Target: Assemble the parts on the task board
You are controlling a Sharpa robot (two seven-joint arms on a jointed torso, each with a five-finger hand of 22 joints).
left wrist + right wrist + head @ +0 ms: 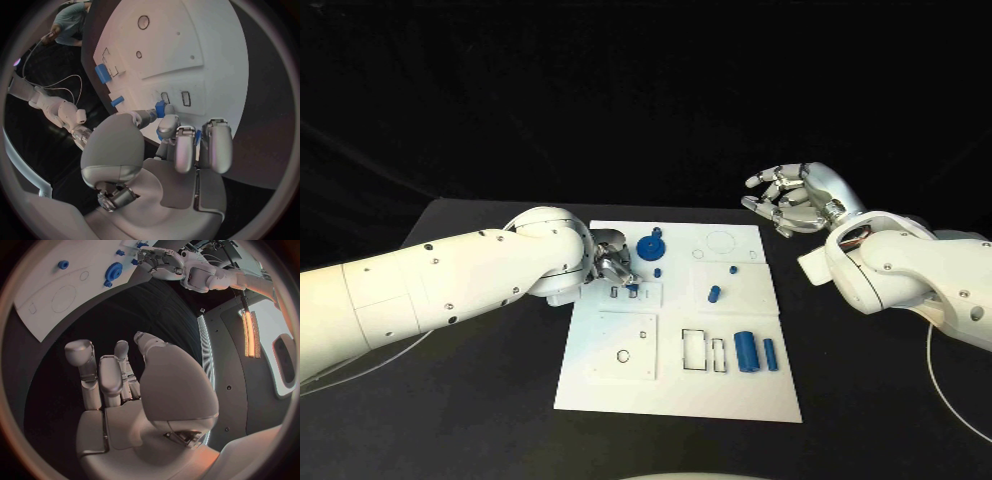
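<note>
Task board (678,395) sat mid tabletop w/ most blue parts (747,352) loose, so assembly looked early. Left hand (615,264) pinched a small blue part (160,108) over the board's left slots. Right hand (793,198) hovered off the board, fingers apart, holding nothing.

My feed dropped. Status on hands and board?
Left hand pinching a small blue part at the task board slots. Right hand open, raised off the board. Nothing in the way.
</note>
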